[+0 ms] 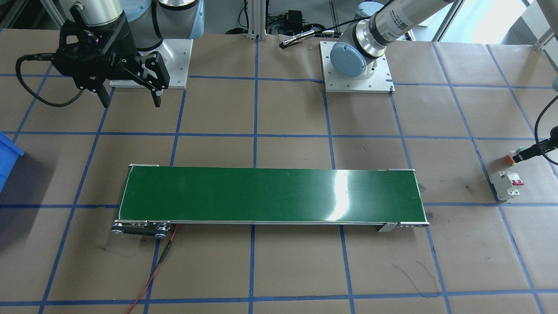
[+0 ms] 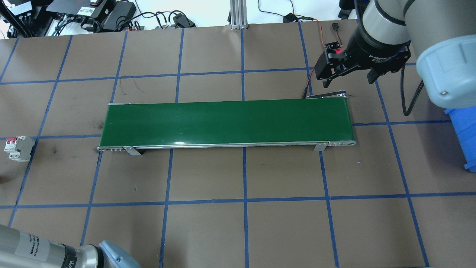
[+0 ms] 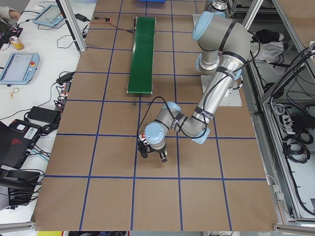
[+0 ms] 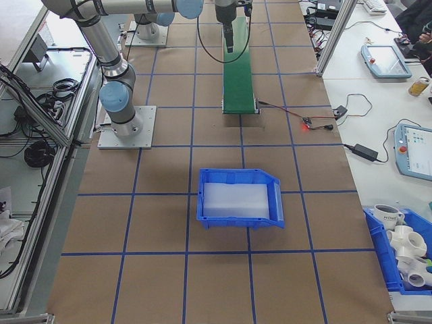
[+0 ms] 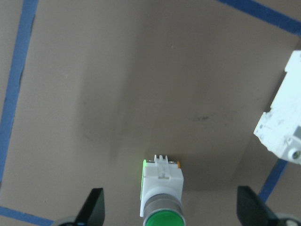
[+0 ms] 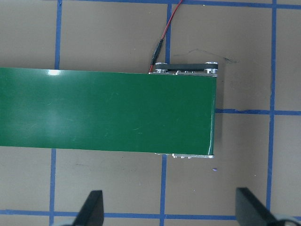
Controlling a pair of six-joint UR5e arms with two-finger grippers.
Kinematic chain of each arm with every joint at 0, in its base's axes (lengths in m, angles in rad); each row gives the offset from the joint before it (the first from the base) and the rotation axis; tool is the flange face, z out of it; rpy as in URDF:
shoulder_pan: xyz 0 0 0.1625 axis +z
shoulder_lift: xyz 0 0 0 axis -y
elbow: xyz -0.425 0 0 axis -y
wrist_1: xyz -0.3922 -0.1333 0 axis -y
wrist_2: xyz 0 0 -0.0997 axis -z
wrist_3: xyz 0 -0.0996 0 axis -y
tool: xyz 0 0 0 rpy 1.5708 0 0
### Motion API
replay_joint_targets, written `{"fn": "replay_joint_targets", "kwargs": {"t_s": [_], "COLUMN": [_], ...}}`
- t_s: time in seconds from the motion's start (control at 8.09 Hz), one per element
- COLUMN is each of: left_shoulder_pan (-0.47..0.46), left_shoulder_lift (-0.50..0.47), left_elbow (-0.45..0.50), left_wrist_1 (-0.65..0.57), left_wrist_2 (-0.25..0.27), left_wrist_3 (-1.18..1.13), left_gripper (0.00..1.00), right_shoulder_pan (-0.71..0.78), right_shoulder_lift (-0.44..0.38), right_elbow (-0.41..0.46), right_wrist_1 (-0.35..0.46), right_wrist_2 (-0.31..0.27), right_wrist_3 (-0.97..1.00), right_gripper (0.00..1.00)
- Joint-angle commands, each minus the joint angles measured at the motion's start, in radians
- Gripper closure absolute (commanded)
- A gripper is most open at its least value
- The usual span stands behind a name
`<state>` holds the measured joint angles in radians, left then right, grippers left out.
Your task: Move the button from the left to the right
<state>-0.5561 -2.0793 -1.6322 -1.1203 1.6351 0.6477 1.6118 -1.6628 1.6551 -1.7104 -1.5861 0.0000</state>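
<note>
Lying between spread left fingers (image 5: 96,207): button (image 5: 161,194), green cap, white body, orange base; right fingers (image 6: 94,207) also spread.

I'm looking at a robotics lab: taped-grid table (image 4: 169,223), teach pendants (image 3: 18,67) at nine o'clock, aluminium framing (image 3: 280,78) and cables at three.
</note>
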Motion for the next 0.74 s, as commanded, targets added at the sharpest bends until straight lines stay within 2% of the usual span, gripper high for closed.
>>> {"fn": "replay_joint_targets", "kwargs": {"t_s": [0.0, 0.25, 0.49, 0.62], "left_shoulder_pan": [0.001, 0.001, 0.001, 0.001], "left_shoulder_lift": [-0.001, -0.005, -0.007, -0.007], "left_elbow": [-0.057, -0.058, -0.061, -0.060], "left_wrist_1": [0.065, 0.062, 0.062, 0.062], "left_wrist_2": [0.008, 0.005, 0.032, 0.035], "left_wrist_3": [0.009, 0.001, 0.012, 0.013], "left_gripper": [0.00, 0.00, 0.34, 0.41], "right_shoulder_pan": [0.000, 0.000, 0.000, 0.000], "right_shoulder_lift": [0.000, 0.000, 0.000, 0.000], "right_elbow": [0.000, 0.000, 0.000, 0.000], "right_wrist_1": [0.000, 0.000, 0.000, 0.000], "right_wrist_2": [0.000, 0.000, 0.000, 0.000], "right_wrist_3": [0.000, 0.000, 0.000, 0.000], "right_gripper": [0.00, 0.00, 0.00, 0.00]}}
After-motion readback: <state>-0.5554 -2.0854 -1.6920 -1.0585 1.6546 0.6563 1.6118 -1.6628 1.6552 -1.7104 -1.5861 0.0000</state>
